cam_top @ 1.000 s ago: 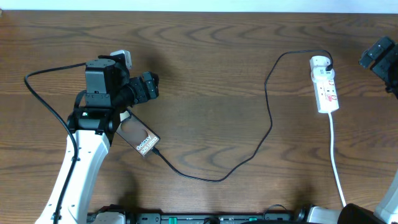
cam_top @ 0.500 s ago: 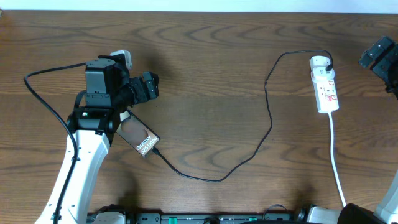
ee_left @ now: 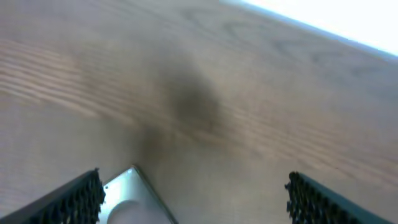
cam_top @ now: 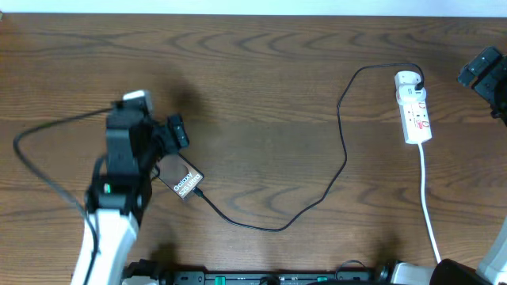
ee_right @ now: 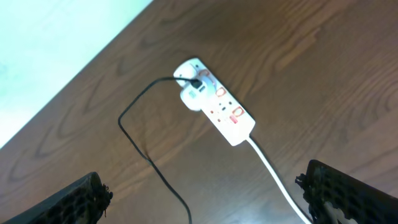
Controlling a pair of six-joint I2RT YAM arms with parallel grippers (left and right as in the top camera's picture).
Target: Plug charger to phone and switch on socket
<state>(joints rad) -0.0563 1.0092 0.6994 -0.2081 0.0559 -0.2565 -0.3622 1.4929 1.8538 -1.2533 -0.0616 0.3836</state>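
Where table [cam_top: 261, 79] is woodgrain, glossy rectangular phone [cam_top: 184, 180]

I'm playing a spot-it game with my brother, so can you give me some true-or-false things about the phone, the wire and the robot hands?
1. The phone lies flat on the table. True.
2. The right gripper holds the socket. False: it is open, empty and away from the socket.
3. The black charger runs from the socket to the phone's end. True.
4. The socket's cord is black. False: it is white.
5. The left gripper is shut on the charger. False: it is open and holds nothing.
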